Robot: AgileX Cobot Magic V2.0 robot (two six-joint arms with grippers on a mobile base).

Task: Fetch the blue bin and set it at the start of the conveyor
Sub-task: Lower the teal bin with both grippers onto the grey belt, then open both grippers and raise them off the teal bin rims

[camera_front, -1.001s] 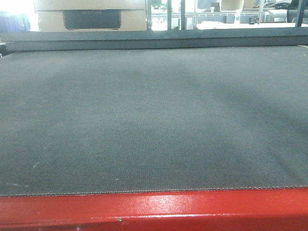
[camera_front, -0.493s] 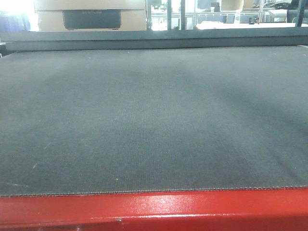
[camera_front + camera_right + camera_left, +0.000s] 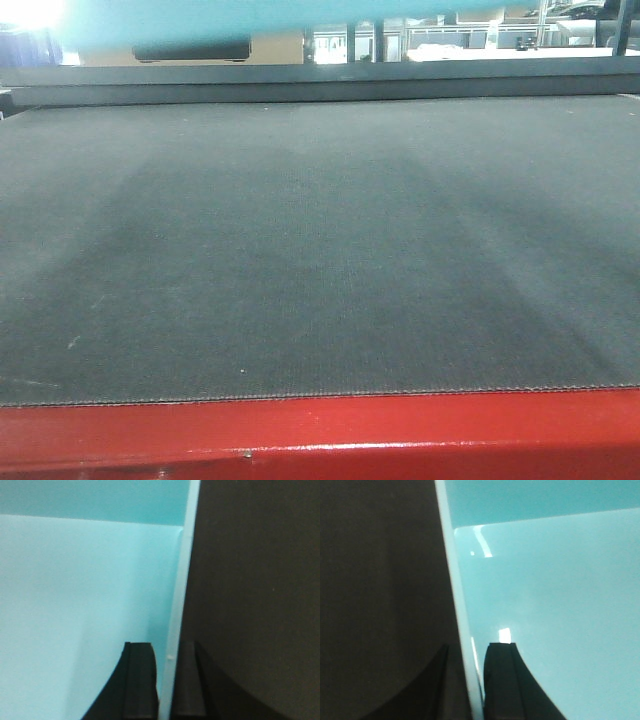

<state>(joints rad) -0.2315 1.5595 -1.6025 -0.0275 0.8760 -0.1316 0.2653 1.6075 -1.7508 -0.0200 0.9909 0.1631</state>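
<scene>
Only the wrist views showed the grasp. The left gripper [image 3: 468,685] was clamped on a wall of the blue bin [image 3: 545,605], one finger inside and one outside. The right gripper [image 3: 167,682] pinched the opposite wall the same way. The front view caught only a blurred turquoise strip at 12 o'clock. Below it lay the conveyor start [image 3: 320,260], a dark woven belt bordered by a red frame [image 3: 320,435] at 6 o'clock. Behind the belt was a bright room with dark posts [image 3: 378,42].

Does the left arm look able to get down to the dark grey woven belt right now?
Probably yes: the left gripper pinches the pale turquoise plastic tub by its wall, and the dark grey woven belt shows nothing in the way.
</scene>
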